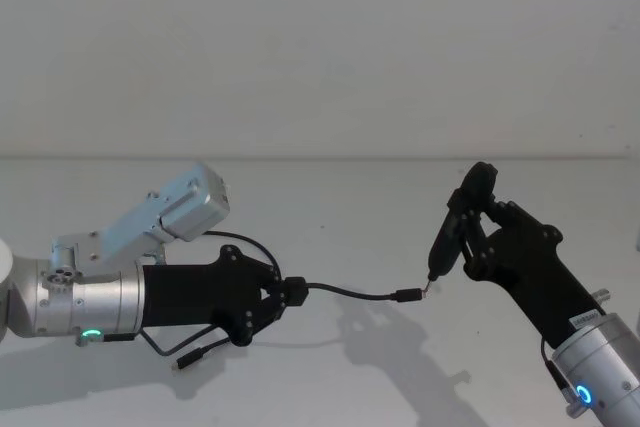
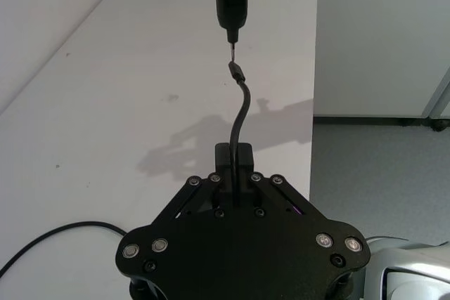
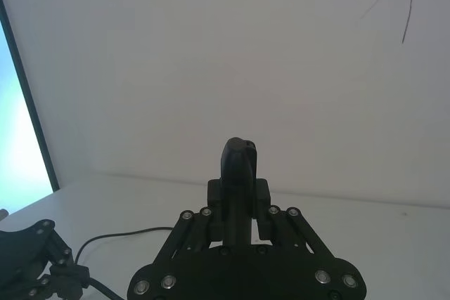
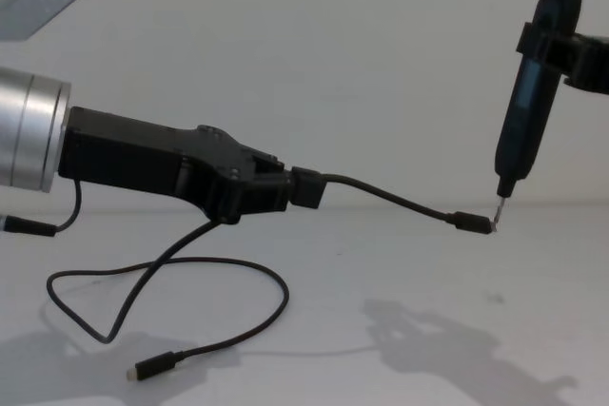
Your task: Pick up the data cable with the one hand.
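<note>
We see the left arm reaching in from the left edge of the head view, nearly level, its silver cylinder with a green light leading into the black left claw [image 1: 290,292] at lower centre-left. That claw is clamped on the cable [image 1: 350,293] a short way back from one plug. From the grip, the free stretch of cable runs rightward across the middle of the frame, sagging slightly, and ends in a plug [image 1: 406,295] pointing right; its long axis lies close to horizontal. In the chest view this stretch hangs in the air above the white tabletop [image 4: 381,330]. Behind the claw, the rest of the cable drops down and loops over the tabletop at lower left of the chest view, with the other plug [image 4: 152,366] lying flat there.

The right arm rises from the lower right corner of the head view, tilted up and leftward. Its right claw [image 1: 482,225] is closed around a black pen tool [image 1: 452,237], held steeply tip-down; the metal tip meets the raised plug.
</note>
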